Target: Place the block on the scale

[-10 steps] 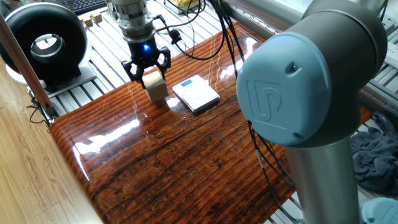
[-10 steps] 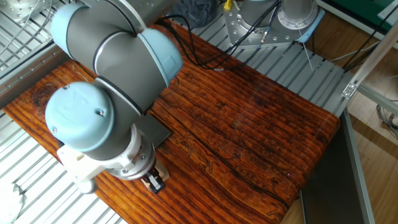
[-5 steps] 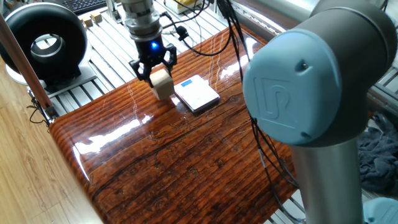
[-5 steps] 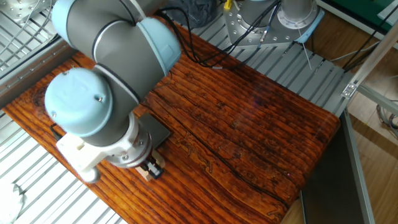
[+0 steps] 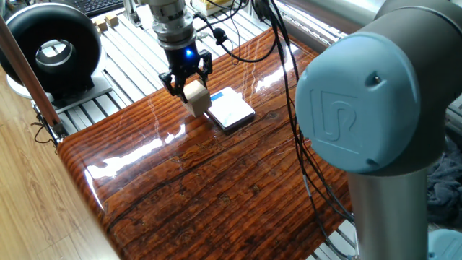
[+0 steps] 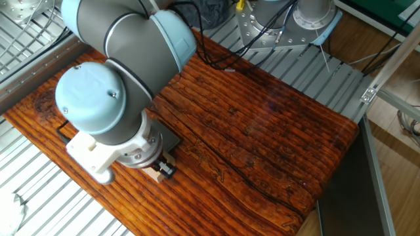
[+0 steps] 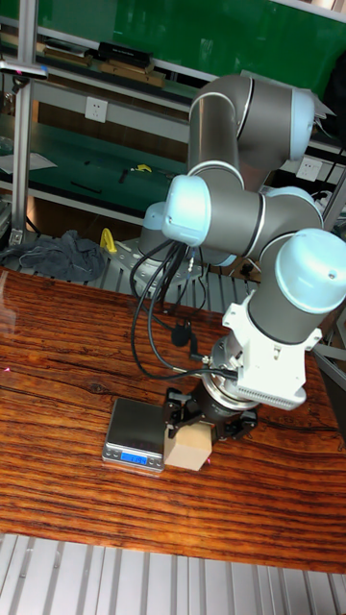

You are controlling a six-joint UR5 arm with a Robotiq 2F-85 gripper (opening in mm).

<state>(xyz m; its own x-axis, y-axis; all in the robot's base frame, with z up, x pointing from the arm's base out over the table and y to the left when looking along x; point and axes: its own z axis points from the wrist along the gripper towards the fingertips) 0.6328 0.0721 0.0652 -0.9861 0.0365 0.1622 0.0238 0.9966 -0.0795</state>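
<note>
My gripper is shut on the block, a light tan wooden cube held between the two black fingers. The block hangs at the left edge of the scale, a flat white square pad with a blue mark on the wooden table. In the tall fixed view the block sits just right of the scale, under the gripper. The arm's wrist hides most of the block and the scale in the other fixed view. Whether the block touches the scale I cannot tell.
A black ring-shaped device stands on the aluminium rails at the left. A keyboard and tiny wooden pieces lie behind it. Black cables trail over the tabletop. A grey cloth lies at the right.
The gripper has carried the block to the right, from clear of the scale to its left edge. The scale has not moved.
</note>
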